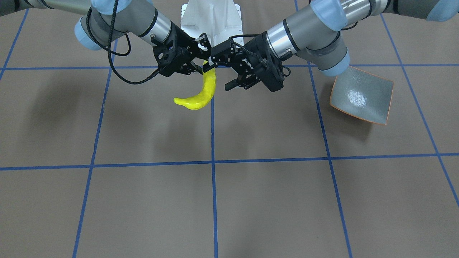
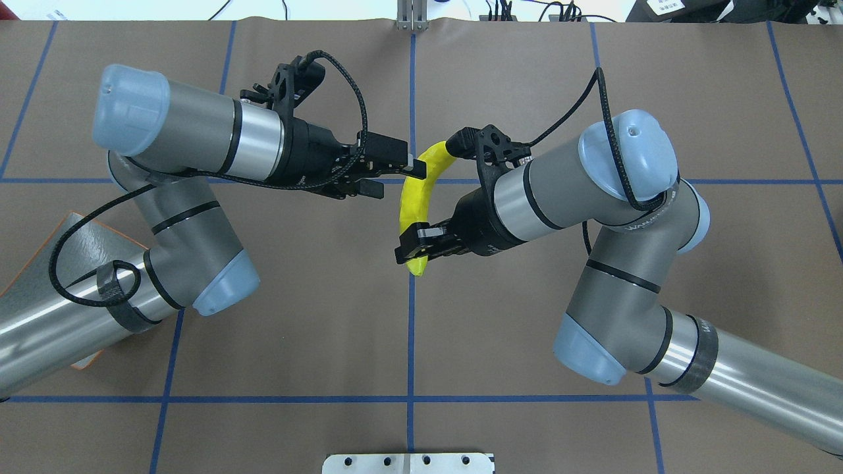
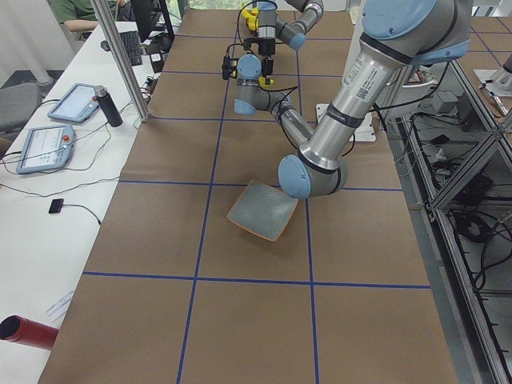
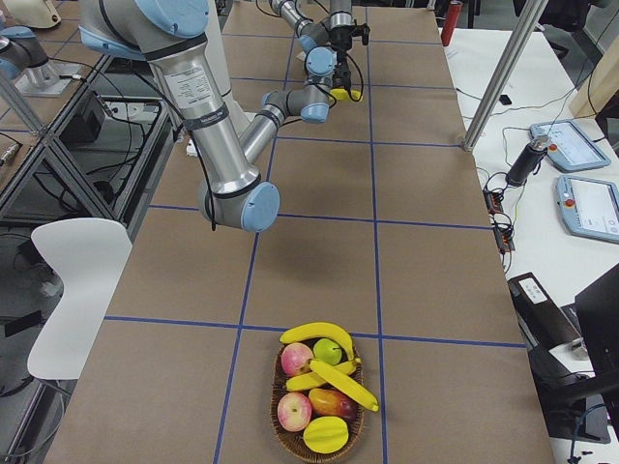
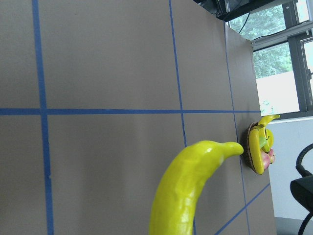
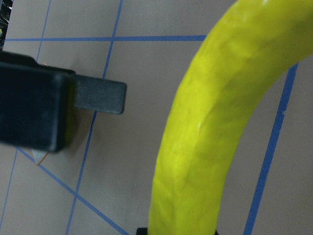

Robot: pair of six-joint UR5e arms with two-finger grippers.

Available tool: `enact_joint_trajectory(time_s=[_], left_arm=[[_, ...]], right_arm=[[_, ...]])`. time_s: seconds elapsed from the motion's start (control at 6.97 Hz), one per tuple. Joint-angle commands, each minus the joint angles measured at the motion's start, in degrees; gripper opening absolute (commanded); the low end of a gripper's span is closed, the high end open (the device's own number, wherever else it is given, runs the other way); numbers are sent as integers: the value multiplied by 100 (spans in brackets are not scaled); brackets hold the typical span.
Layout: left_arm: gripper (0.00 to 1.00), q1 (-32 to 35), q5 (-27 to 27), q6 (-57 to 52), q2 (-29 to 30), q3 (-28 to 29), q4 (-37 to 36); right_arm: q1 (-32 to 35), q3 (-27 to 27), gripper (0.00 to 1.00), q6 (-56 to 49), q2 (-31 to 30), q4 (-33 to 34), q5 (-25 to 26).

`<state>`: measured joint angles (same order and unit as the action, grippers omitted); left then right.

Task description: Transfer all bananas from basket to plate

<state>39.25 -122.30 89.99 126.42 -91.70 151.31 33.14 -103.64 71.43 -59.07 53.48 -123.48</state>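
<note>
- Your right claw [image 2: 412, 245] is clamped on the banana [image 2: 413, 204] near one end and holds it in the air over the middle of the tabletop [image 1: 251, 200].
- The left claw [image 2: 398, 179] is spread wide, with one finger just beside the banana. It has no grip yet, so this looks like a handover setup.
- That makes sense, since the basket [image 4: 286, 440] sits at the far right end and the plate [image 1: 362, 95] is off left, by the left arm.
- The plate's bare and a few more bananas [image 4: 343, 385] wait in the basket, so you're early on.
</note>
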Motion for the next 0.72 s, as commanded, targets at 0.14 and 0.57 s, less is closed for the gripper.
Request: enact_joint_trajectory(time_s=[0.14, 0.57], left_arm=[[99, -40, 127, -8, 145, 363, -5], [94, -233, 127, 1, 224, 389, -57]], right_arm=[[-9, -8, 0, 3, 0, 4, -18], [0, -16, 0, 3, -8, 4, -27]])
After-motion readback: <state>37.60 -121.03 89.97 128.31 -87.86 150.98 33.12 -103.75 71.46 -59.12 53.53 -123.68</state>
